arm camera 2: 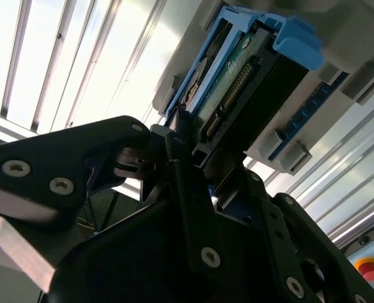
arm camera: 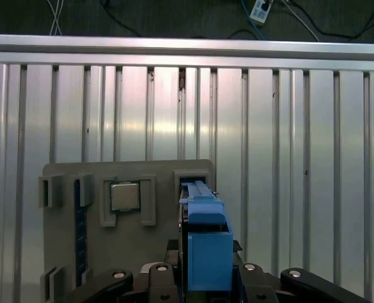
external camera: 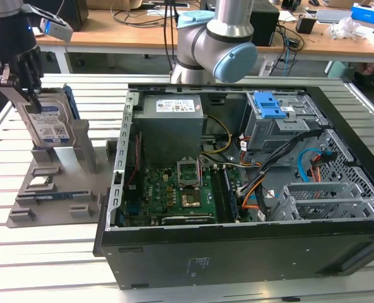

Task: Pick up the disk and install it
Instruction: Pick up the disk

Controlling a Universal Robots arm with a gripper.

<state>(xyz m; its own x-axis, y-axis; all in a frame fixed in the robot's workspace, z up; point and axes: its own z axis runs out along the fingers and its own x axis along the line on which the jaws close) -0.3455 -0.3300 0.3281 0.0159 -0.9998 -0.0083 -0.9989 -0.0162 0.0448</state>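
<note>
The disk (external camera: 51,123) stands upright on its edge in a slot of the grey holder (external camera: 70,158) at the exterior view's left, silver with a blue-and-white label and a blue frame. My gripper (external camera: 30,95) reaches down onto its upper corner, its black fingers pressed against both sides. In both wrist views the disk's blue frame (arm camera: 207,246) and connector end (arm camera 2: 237,82) sit between my fingers (arm camera 2: 181,170), which look shut on it. The disk's lower part is still inside the holder slot.
The holder also carries a square processor chip (arm camera: 125,196) and a thin memory stick (external camera: 54,197). The open computer case (external camera: 237,252) lies at the exterior view's right, with a grey drive cage and blue latch (external camera: 268,107) inside. The arm's base (external camera: 215,44) stands behind it.
</note>
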